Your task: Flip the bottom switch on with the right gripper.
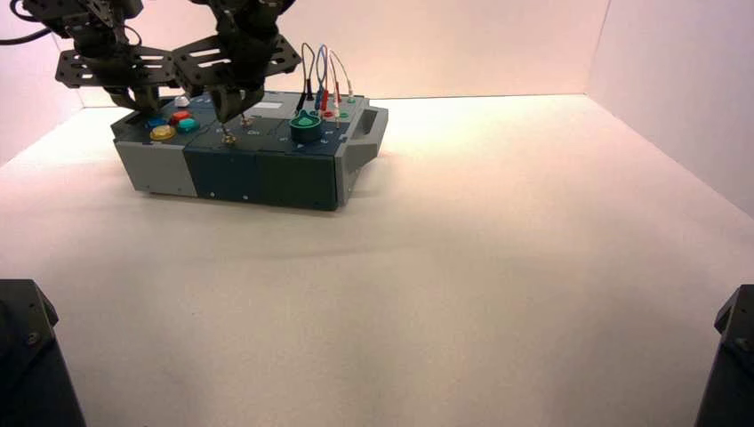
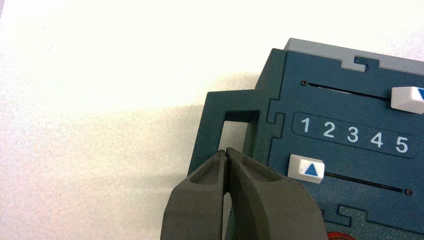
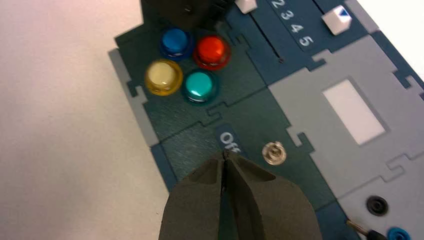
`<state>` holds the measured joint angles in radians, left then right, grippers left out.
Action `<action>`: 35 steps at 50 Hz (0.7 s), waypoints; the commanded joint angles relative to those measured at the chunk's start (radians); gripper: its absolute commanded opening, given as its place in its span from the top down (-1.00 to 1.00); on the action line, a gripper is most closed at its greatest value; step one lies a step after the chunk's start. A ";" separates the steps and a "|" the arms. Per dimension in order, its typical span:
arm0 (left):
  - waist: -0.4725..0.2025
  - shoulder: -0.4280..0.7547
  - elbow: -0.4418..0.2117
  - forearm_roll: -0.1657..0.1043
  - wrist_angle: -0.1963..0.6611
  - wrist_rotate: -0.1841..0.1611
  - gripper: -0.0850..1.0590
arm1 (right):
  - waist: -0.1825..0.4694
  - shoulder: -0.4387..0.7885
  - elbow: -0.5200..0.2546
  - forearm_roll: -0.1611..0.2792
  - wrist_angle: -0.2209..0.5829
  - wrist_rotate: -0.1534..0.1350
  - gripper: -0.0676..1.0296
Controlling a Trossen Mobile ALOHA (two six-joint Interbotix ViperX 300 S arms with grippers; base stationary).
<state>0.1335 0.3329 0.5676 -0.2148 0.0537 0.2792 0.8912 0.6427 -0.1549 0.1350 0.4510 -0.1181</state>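
The blue-and-grey box (image 1: 258,173) stands at the far left of the table. Its bottom switch (image 1: 228,136), a small metal toggle, sits near the front edge in the middle section. My right gripper (image 1: 238,116) hovers just behind and above it, fingers shut on nothing. In the right wrist view the shut tips (image 3: 225,154) lie over an "Off" label (image 3: 230,142), a finger's width from a silver toggle (image 3: 274,153); I cannot tell if that toggle is the bottom one. My left gripper (image 1: 133,96) hangs shut over the box's left end, tips (image 2: 227,151) above the handle (image 2: 225,105).
Blue (image 3: 175,42), red (image 3: 211,50), yellow (image 3: 162,76) and teal (image 3: 199,85) buttons sit beside the switches. Two white sliders (image 2: 306,169) flank a 1-to-5 scale. A green knob (image 1: 307,126) and looped wires (image 1: 324,76) occupy the box's right part.
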 commanded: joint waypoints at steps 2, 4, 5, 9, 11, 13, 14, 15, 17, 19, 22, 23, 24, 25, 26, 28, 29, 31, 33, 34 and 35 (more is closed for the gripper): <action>-0.003 -0.020 0.000 0.000 0.003 0.003 0.90 | -0.002 -0.037 -0.026 -0.002 -0.005 -0.005 0.91; -0.003 -0.020 0.000 0.000 0.003 0.003 0.90 | -0.002 -0.038 -0.025 -0.002 -0.005 -0.003 0.91; -0.003 -0.020 -0.002 0.000 0.003 0.003 0.90 | -0.002 -0.038 -0.025 -0.002 -0.005 -0.005 0.91; -0.003 -0.020 -0.002 0.000 0.003 0.003 0.90 | -0.002 -0.037 -0.028 -0.002 -0.005 -0.003 0.91; -0.003 -0.020 0.000 0.000 0.003 0.003 0.90 | -0.002 -0.037 -0.032 -0.002 -0.005 -0.005 0.91; -0.003 -0.020 0.002 0.000 0.003 0.003 0.90 | -0.002 -0.035 -0.038 -0.002 -0.005 -0.005 0.91; -0.003 -0.020 0.002 0.000 0.003 0.003 0.90 | -0.002 -0.034 -0.040 -0.002 -0.005 -0.005 0.91; -0.003 -0.020 0.002 0.000 0.005 0.003 0.90 | -0.002 -0.034 -0.041 -0.002 -0.005 -0.005 0.91; -0.003 -0.020 0.002 0.000 0.003 0.003 0.90 | -0.002 -0.034 -0.046 -0.002 -0.003 -0.005 0.91; -0.003 -0.020 0.002 0.000 0.005 0.003 0.90 | -0.002 -0.031 -0.054 -0.002 0.000 -0.005 0.91; -0.003 -0.020 0.002 0.002 0.003 0.003 0.90 | 0.000 -0.028 -0.063 -0.002 0.006 -0.005 0.91; -0.003 -0.020 0.002 0.000 0.003 0.003 0.90 | -0.002 -0.026 -0.067 -0.002 0.009 -0.005 0.91; -0.003 -0.020 0.002 0.000 0.003 0.003 0.90 | 0.000 -0.025 -0.069 -0.002 0.012 -0.005 0.91; -0.003 -0.020 0.002 0.002 0.003 0.003 0.90 | 0.000 -0.023 -0.074 -0.002 0.017 -0.005 0.91; -0.002 -0.020 0.002 0.000 0.003 0.003 0.90 | 0.000 -0.021 -0.077 -0.002 0.020 -0.003 0.91; -0.003 -0.020 0.000 0.000 0.003 0.003 0.90 | 0.000 -0.018 -0.083 -0.002 0.026 -0.005 0.91; -0.003 -0.020 0.002 0.000 0.003 0.003 0.90 | 0.002 -0.018 -0.084 -0.002 0.026 -0.005 0.91; -0.002 -0.020 0.000 0.000 0.003 0.003 0.90 | 0.002 -0.012 -0.091 -0.002 0.034 -0.005 0.91; -0.002 -0.020 0.000 0.000 0.003 0.003 0.90 | 0.003 -0.011 -0.092 0.000 0.035 -0.005 0.91; -0.002 -0.020 0.000 0.000 0.003 0.003 0.90 | 0.003 -0.011 -0.092 0.000 0.035 -0.003 0.91; -0.002 -0.020 0.000 0.000 0.003 0.003 0.90 | 0.002 -0.011 -0.092 0.002 0.034 -0.003 0.91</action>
<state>0.1335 0.3313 0.5676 -0.2148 0.0537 0.2807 0.8897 0.6581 -0.2148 0.1350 0.4878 -0.1181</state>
